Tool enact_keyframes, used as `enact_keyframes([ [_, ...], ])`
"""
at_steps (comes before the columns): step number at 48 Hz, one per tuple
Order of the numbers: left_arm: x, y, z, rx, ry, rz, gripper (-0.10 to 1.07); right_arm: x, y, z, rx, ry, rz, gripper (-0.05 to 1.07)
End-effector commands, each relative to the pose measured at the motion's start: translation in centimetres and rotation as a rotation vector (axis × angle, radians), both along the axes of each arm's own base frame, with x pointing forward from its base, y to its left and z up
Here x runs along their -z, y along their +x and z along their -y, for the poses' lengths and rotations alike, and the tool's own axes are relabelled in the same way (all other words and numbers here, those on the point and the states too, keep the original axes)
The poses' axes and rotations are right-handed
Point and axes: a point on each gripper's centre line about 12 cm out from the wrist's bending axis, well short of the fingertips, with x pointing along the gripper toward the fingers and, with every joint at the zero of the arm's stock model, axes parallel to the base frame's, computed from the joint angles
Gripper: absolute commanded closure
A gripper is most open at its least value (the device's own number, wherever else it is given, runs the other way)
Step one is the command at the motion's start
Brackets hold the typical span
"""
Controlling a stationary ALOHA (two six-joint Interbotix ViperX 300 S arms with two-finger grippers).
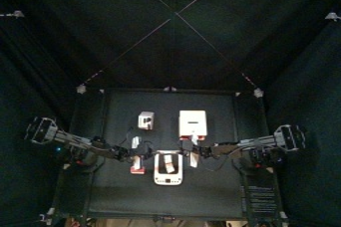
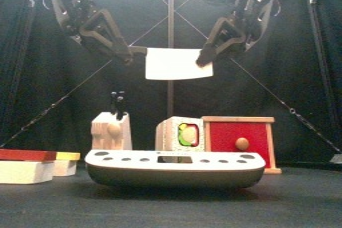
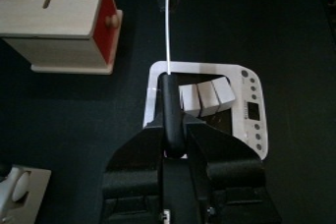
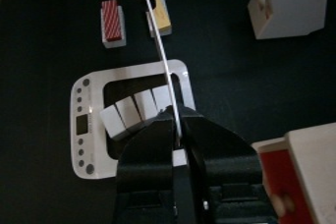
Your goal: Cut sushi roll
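Note:
A cleaver with a thin white rectangular blade point(image 2: 171, 64) hangs upright high above the table, held between both arms. My left gripper point(image 2: 131, 52) is shut on its black handle and my right gripper point(image 2: 206, 58) on its right edge. In the wrist views the blade shows edge-on as a white line point(image 3: 172, 22) point(image 4: 157, 31) rising from each set of jaws. The arms meet over the table's middle point(image 1: 168, 152). Directly below lies a white tray-like device point(image 2: 174, 168) point(image 3: 250, 110) carrying pale blocks point(image 4: 138, 105). I see no dark sushi roll; it is hidden or out of view.
A red-fronted wooden box point(image 2: 239, 142) point(image 3: 59, 22) stands right of centre, and a white knife block point(image 2: 111, 130) point(image 4: 292, 2) left of it. Red-and-white blocks point(image 2: 34, 164) point(image 4: 114, 22) lie at the front left. A small white, green and red item point(image 2: 182, 132) sits mid-table.

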Motion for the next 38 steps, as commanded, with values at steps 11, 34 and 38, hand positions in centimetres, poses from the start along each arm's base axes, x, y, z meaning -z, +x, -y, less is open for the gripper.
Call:
enact_keyframes([
  [11, 1.4, 0.2, 0.5, 0.011, -0.002, -0.041, 0.56, 1.0, 0.4, 0.1, -0.011, -0.046, 0.011, 0.83],
  [34, 3.7, -0.2, 1.1, 0.022, -0.053, -0.096, 0.56, 4.5, 1.4, -0.7, -0.028, -0.042, -0.082, 0.83],
  [38, 4.1, 0.0, 1.1, 0.025, -0.053, -0.104, 0.56, 4.8, 1.4, -0.9, -0.036, -0.045, -0.090, 0.83],
])
